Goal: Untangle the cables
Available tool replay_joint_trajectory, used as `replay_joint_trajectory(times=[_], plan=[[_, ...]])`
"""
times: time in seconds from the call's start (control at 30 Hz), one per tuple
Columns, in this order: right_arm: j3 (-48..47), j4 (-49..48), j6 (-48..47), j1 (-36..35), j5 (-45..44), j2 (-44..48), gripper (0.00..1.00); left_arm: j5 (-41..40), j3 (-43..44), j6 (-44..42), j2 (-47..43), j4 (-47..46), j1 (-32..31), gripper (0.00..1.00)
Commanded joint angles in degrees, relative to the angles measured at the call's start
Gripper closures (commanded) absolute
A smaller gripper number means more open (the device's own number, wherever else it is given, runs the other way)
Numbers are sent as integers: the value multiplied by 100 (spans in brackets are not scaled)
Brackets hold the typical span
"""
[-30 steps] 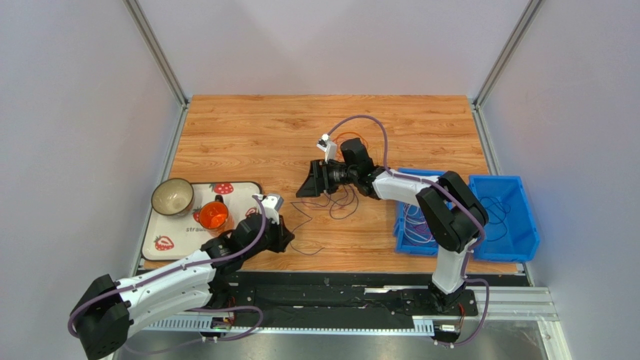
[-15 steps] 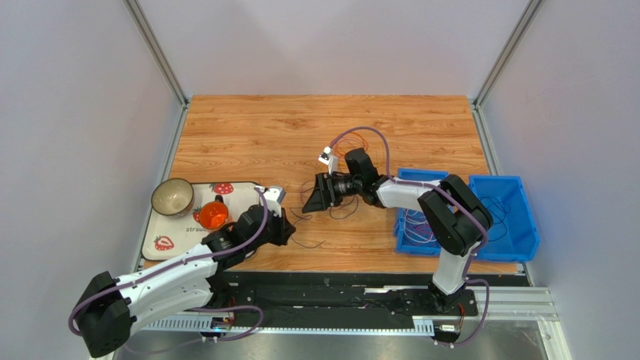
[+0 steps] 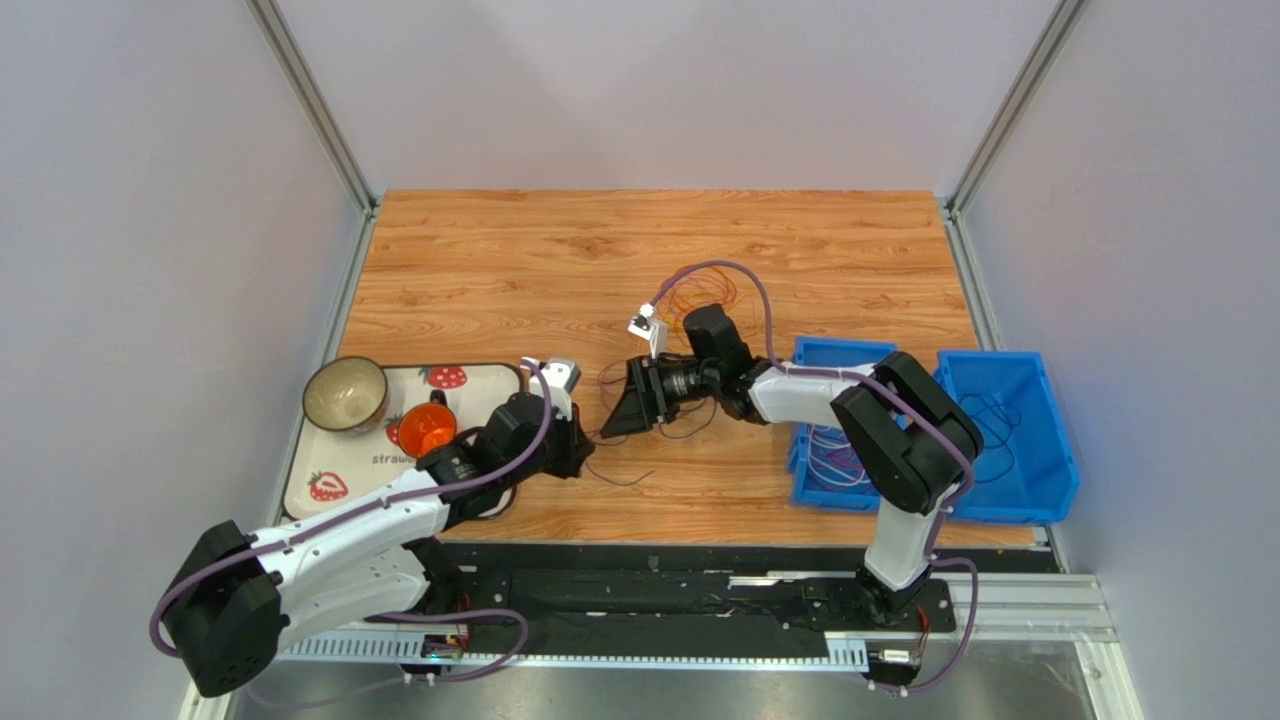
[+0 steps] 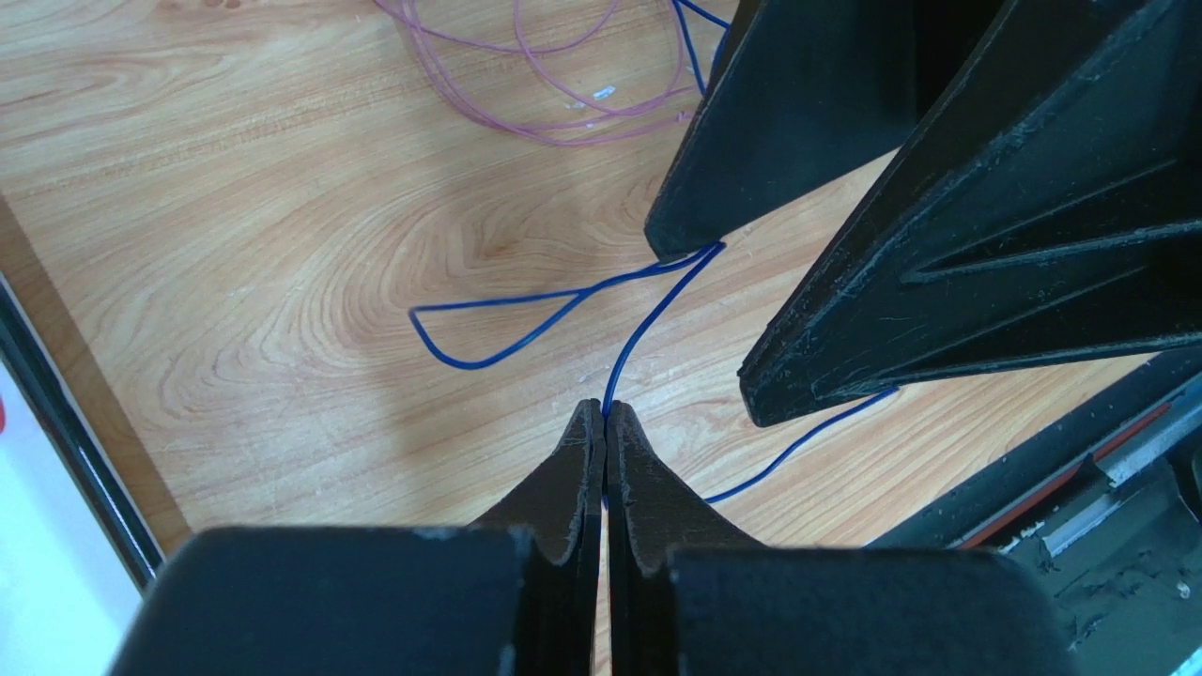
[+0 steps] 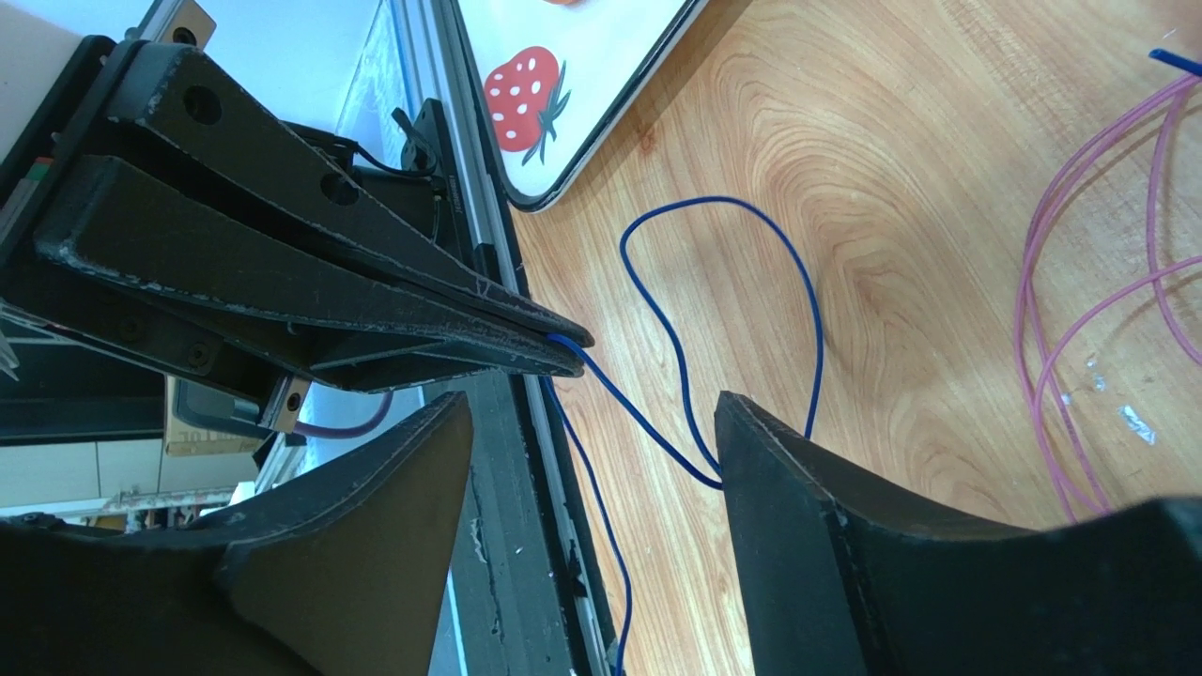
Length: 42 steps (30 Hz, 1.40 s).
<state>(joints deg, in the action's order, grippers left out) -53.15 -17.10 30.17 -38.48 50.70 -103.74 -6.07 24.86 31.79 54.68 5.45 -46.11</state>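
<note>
Beside a tray (image 3: pixel 353 458) perhaps lettered "straw", left fingers (image 4: pixel 576 472) pinch a blue cable (image 4: pixel 494 317); right fingers (image 5: pixel 818 493) gape.

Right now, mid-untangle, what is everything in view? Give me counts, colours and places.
wooden table: one, light brown, under everything
thin blue cable: one, blue, looped on the table between the two pincers
thin purple cable loops: several, count unclear, purple, just beyond the blue cable
thin orange cable loops: count unclear, orange, far side of the right wrist
blue plastic bins: two, blue, right side, thin cables inside
white strawberry-print tray: one, left edge
round beige bowl: one, on the tray
small orange container: one, on the tray beside the bowl
left pincer: black, shut on the blue cable
right pincer: black, open, fingers either side of the blue cable
</note>
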Motion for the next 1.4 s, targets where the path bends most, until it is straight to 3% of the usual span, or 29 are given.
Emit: replay_joint_trajectory(times=[0.0, 0.33, 0.6, 0.9, 1.1, 1.23, 1.3, 1.37], plan=[[-64, -206, -204, -19, -24, 126, 37, 53, 247, -147, -18, -35, 93, 100], [-336, 768, -1003, -63, -543, 47, 43, 167, 265, -287, 166, -114, 321, 100], [-398, 823, -1110, -151, -693, -102, 52, 316, 423, -367, 491, -317, 480, 100], [-504, 752, -1066, -230, -675, -251, 74, 457, 704, -498, 939, -466, 620, 100], [-504, 761, -1022, -230, -789, -217, 99, 483, 775, -490, 1151, -466, 638, 100], [-521, 787, -935, -230, -860, -190, 100, 519, 836, -446, 1028, -291, 647, 100], [-530, 796, -899, -230, -921, -138, 100, 545, 888, -446, 844, -29, 656, 95], [-565, 936, -829, -230, -1018, -6, 100, 545, 994, -454, 660, 209, 656, 77]])
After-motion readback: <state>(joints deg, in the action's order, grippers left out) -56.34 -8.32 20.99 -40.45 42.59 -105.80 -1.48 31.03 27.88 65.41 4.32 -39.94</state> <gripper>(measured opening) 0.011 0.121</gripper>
